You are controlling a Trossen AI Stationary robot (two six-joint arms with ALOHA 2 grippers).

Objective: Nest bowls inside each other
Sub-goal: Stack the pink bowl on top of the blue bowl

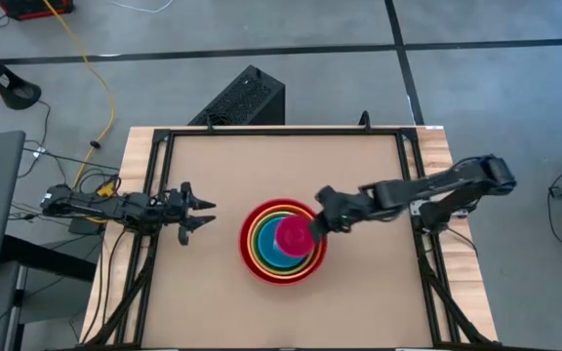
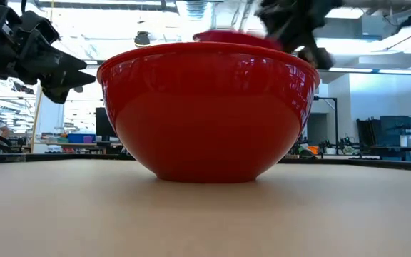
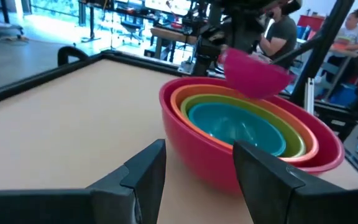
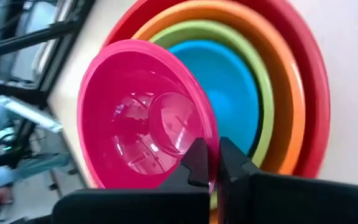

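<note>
Four bowls sit nested on the table: red [image 1: 258, 261] outermost, then orange [image 4: 291, 93], olive green [image 4: 261, 81] and light blue [image 4: 232, 87]. The red bowl [image 2: 209, 107] rests on its base. My right gripper [image 4: 215, 163] is shut on the small magenta bowl [image 4: 145, 118], which hangs over the stack's right half [image 1: 293, 235]. My left gripper [image 1: 208, 214] hovers open at the table's left, left of the stack, pointing level toward it [image 3: 197, 171]. My right gripper pinches the magenta bowl's rim [image 4: 211, 152], one finger [image 4: 196, 163] inside the bowl and the other [image 4: 232, 167] outside. The fingers come slanting down from the table's right side. The bowl [image 3: 257, 71] hangs tilted, lifted clear above the nested stack.
A black frame [image 1: 281, 134] runs around the tan tabletop. Cables [image 1: 86, 185] lie off the left edge behind the left arm. People [image 3: 278, 31] and benches show in the room beyond the table.
</note>
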